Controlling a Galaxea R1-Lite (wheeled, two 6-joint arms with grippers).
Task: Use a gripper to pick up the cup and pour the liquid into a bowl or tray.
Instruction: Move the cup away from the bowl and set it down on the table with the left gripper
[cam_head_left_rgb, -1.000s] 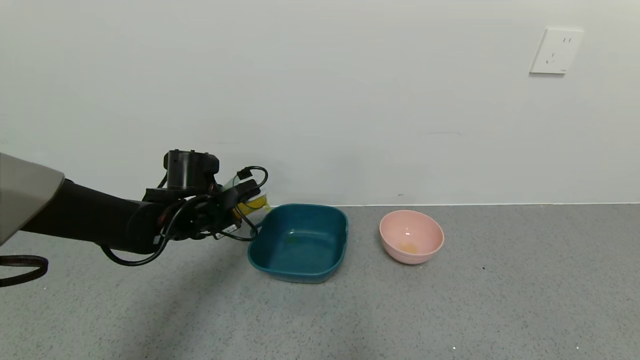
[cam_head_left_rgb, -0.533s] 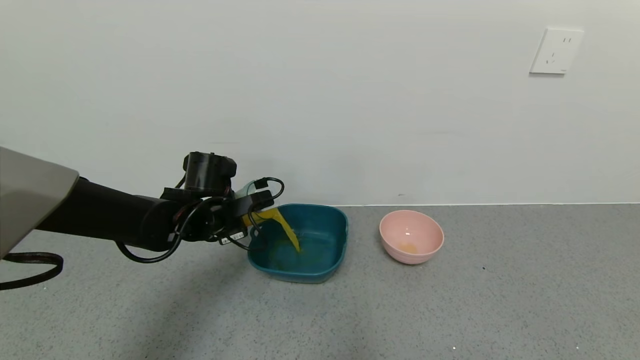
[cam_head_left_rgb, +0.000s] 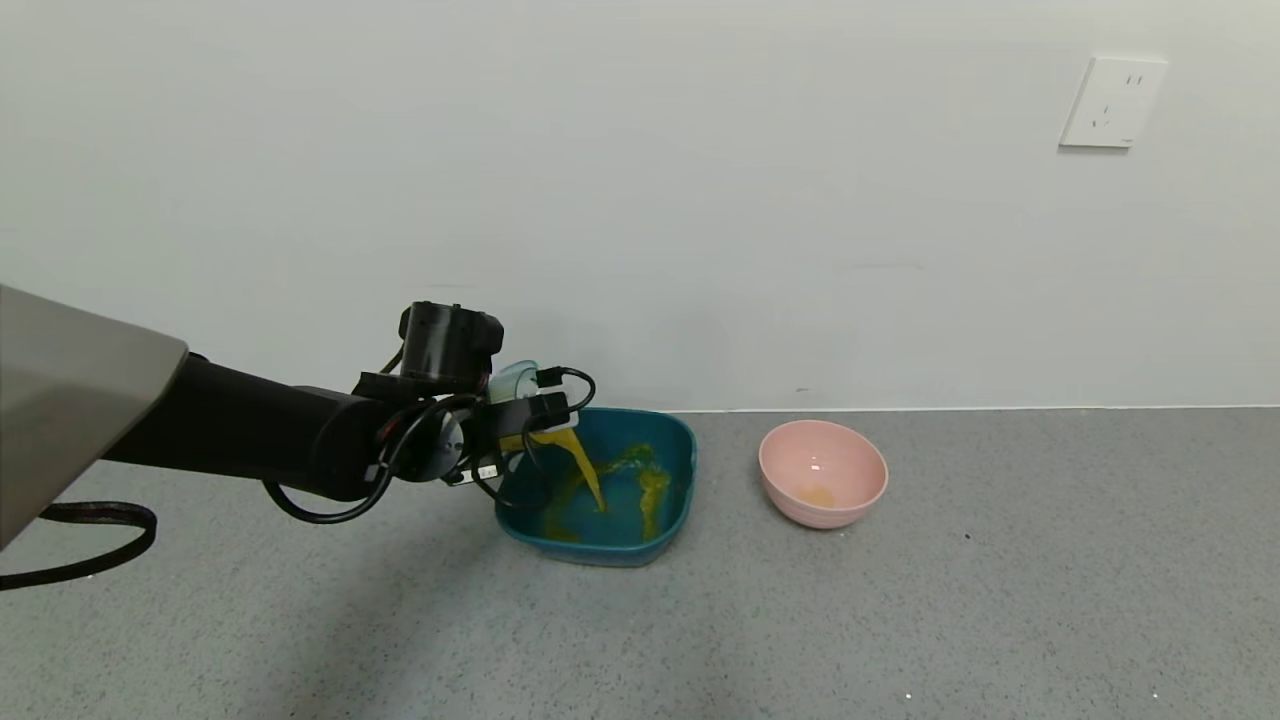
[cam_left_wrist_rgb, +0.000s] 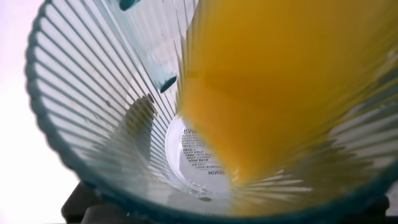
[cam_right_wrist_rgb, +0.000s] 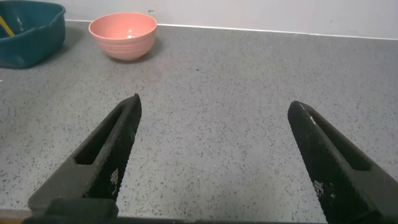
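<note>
Closest to me, my right gripper (cam_right_wrist_rgb: 211, 155) idles low over the speckled grey floor (cam_head_left_rgb: 900, 620), jaws spread wide, holding nothing. Farther out on my left, my left gripper (cam_head_left_rgb: 515, 420) is clamped tight around the small translucent blue-grey ribbed plastic cup (cam_head_left_rgb: 512, 382), tipped hard over the near-left rim of the dark teal rounded-square plastic tray (cam_head_left_rgb: 672, 520). Opaque orange-yellow liquid (cam_head_left_rgb: 585, 470) streams into the tray and streaks its bottom. I judge the thin-walled cup light and getting lighter, slick when wet, likely to flex; a mid-body hold suits it. My left arm reaches forward, low and nearly level, wrist rolled. Beyond, a round pink bowl (cam_head_left_rgb: 822, 474) stands apart by the white wall (cam_head_left_rgb: 700, 200).
</note>
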